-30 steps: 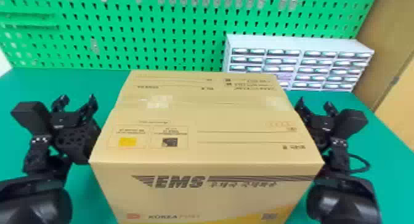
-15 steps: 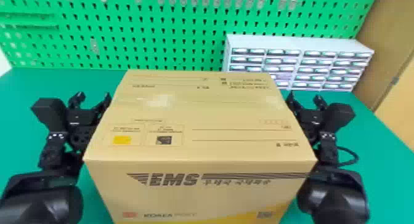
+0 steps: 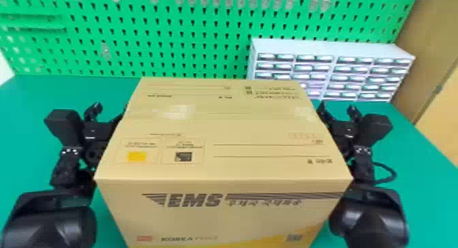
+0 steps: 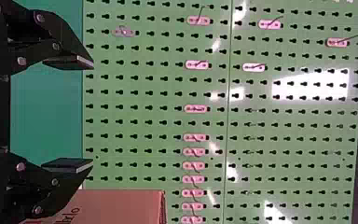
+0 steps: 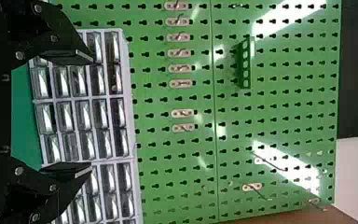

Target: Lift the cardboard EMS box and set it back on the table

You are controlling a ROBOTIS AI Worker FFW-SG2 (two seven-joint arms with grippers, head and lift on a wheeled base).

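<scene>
Cardboard EMS box: you have the large tan, closed carton [image 3: 231, 128] in the middle of the head view, between your two arms, its printed top and front facing you; its underside is cut off, so you can't really tell whether it is resting on the desk.
Left end effector: you see the black two-fingered tool [image 3: 108, 111] at the box's left side; in the left wrist view its fingers stand wide apart [image 4: 93, 114] with nothing between them, and a corner of the box shows near one finger.
Right end effector: its black counterpart [image 3: 337, 111] is at the box's right side, also spread wide and holding nothing.
Contact: you can't tell from here whether either arm touches the carton.
Desk: the smooth green surface [image 3: 41, 101] spreads around the box on both sides.
Drawer cabinet: your pale grey unit of small clear-fronted drawers [image 3: 327, 49] stands behind the box, toward the right.
Pegboard: the bright green slotted panel [image 3: 170, 43] rises behind the desk, with small metal hooks [image 4: 195, 137] in rows.
Cable: you have a black loop [image 3: 393, 174] beside the right arm.
</scene>
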